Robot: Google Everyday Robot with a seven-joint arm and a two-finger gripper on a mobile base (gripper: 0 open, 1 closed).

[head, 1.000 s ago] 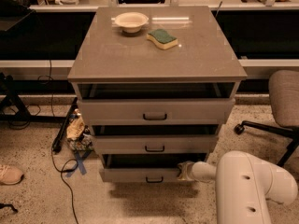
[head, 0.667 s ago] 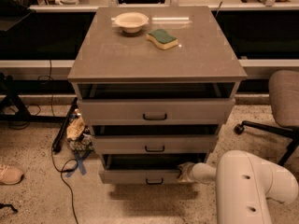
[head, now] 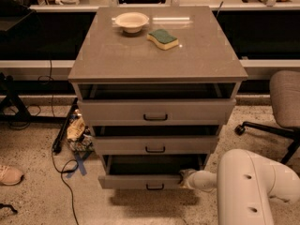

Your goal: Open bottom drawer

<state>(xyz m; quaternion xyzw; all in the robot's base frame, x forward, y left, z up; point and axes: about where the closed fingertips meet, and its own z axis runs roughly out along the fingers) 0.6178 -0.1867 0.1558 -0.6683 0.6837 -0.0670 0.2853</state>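
The grey cabinet [head: 154,55] has three drawers. The bottom drawer [head: 140,182], the narrowest front with a small dark bar handle [head: 155,187], stands pulled out a little from the cabinet, with a dark gap above its front. My white arm [head: 248,186] reaches in from the lower right. My gripper [head: 186,178] sits at the right end of the bottom drawer's front, at its top edge. The top drawer [head: 155,111] and middle drawer [head: 155,145] are also slightly out.
A cream bowl [head: 131,21] and a green-and-yellow sponge [head: 162,38] lie on the cabinet top. An office chair [head: 281,107] stands at the right. Cables, a bag of clutter [head: 77,132] and a shoe [head: 9,175] lie on the floor at the left.
The bottom drawer has slid out a little further toward the camera, and my gripper has moved with its right end.
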